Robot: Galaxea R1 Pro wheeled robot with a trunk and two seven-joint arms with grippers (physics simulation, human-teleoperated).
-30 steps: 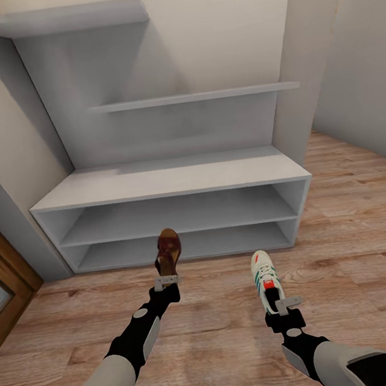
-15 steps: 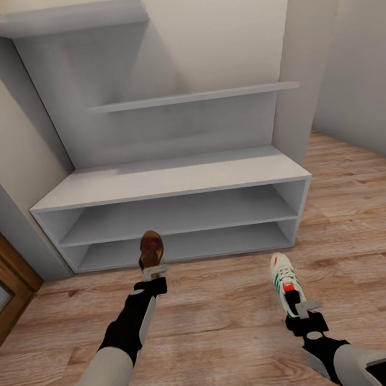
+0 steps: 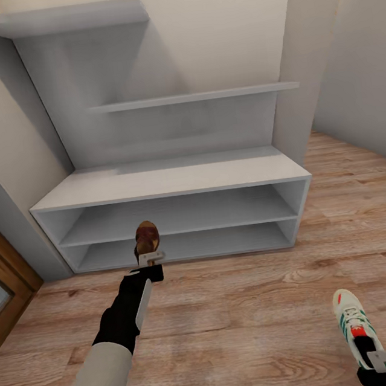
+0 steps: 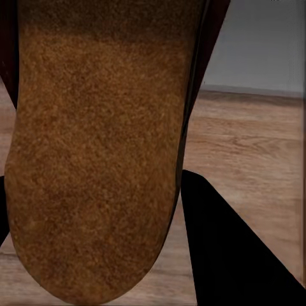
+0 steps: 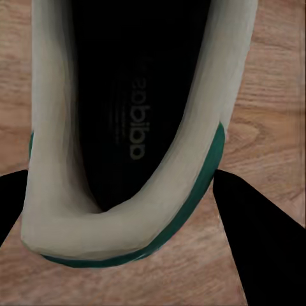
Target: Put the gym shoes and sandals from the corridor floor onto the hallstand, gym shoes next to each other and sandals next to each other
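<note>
My left gripper (image 3: 150,259) is shut on a dark brown sandal (image 3: 146,237), held up in front of the lower shelf of the pale grey hallstand (image 3: 167,184). The left wrist view looks straight onto the sandal's brown sole (image 4: 95,146), with one dark finger (image 4: 229,248) beside it. My right gripper (image 3: 381,362) is shut on a white gym shoe (image 3: 352,320) with green stripes and a red patch, low at the picture's right over the corridor floor (image 3: 245,308). The right wrist view looks into the gym shoe's heel opening (image 5: 134,127) between its fingers (image 5: 255,242).
The hallstand has two long open shelves, a flat top, a tall back panel and a floating shelf (image 3: 192,97) above. A wooden door (image 3: 4,285) stands at the left. A wall corner (image 3: 306,80) rises right of the rack, with floor running past it.
My left arm has carried the sandal left and forward toward the rack's lower shelf. My right arm has drawn the gym shoe back and to the right, down to the picture's lower corner.
</note>
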